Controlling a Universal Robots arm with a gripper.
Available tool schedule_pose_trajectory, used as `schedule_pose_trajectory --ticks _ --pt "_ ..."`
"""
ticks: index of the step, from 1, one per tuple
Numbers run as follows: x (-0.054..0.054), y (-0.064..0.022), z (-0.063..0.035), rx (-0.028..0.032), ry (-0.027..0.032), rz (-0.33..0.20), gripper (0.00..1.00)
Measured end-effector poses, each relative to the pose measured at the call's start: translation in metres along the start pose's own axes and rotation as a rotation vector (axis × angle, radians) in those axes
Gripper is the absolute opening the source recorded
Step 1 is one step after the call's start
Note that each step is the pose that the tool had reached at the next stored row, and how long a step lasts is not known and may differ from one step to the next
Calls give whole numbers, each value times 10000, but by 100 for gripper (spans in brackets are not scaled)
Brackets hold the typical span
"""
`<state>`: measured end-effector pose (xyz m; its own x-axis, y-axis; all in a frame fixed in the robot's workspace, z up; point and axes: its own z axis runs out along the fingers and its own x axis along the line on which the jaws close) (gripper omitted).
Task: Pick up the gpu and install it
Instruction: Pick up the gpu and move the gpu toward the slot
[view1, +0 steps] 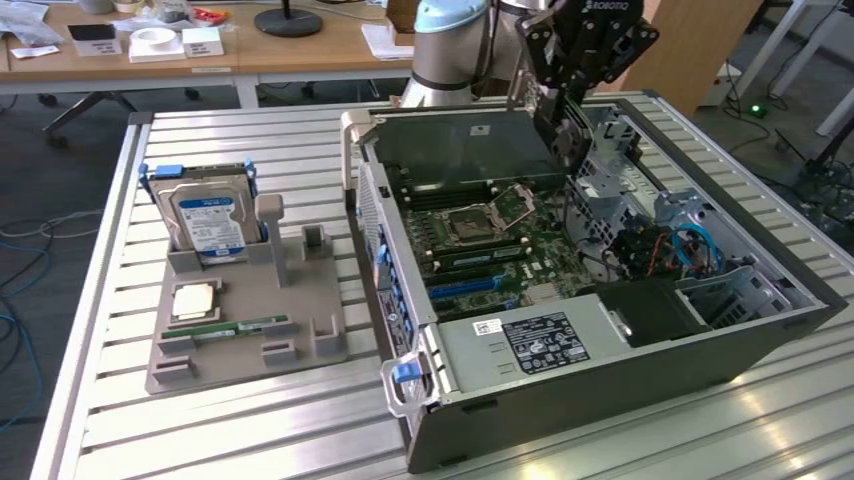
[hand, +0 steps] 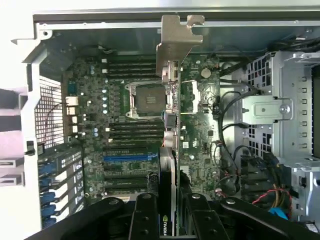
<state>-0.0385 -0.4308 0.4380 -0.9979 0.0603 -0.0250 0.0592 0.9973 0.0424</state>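
**Exterior view, left to right**

- The slatted metal table (view1: 267, 420) carries a grey holder (view1: 287, 300) in the left half of the frame.
- A hard drive (view1: 207, 215) with a blue label stands upright at the holder's far end.
- A processor chip (view1: 194, 298) and a RAM stick (view1: 240, 327) lie flat in its nearer recesses.
- The open computer case (view1: 601, 370) fills the centre and right of the frame, with the motherboard (view1: 481, 240) exposed.
- A labelled power supply (view1: 534, 338) sits at the near edge of the case.
- Blue and orange cables (view1: 674, 250) run through the bays at the right.

**Task item**

- At upper centre, the pincer (view1: 571, 100) holds the gpu (view1: 558, 125) above the far end of the case, clear of the motherboard.
- In the wrist view the pincer (hand: 172, 212) is closed on the gpu (hand: 170, 125). The card is seen edge-on, with its silver bracket (hand: 177, 42) at the end away from the fingers (hand: 145, 212).

**Obstructions beneath the card**

- The empty processor socket (hand: 147, 100) lies just beside the card's line.
- The expansion slots (hand: 127, 157), one of them blue, lie on the same side.
- Black cables (hand: 227, 125) and a metal drive cage (hand: 280, 110) stand on the other side.
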Motion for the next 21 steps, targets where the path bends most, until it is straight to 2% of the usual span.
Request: schedule_pose_trajectory --ticks 6,12,15,19,21 --pt "-210 12 5 0 0 -3 26" --pt "-265 17 7 1 0 -2 26" --pt "-360 22 10 0 0 -2 26" --pt "-577 36 17 -1 0 -1 26" --pt "-650 39 18 0 1 -1 26"
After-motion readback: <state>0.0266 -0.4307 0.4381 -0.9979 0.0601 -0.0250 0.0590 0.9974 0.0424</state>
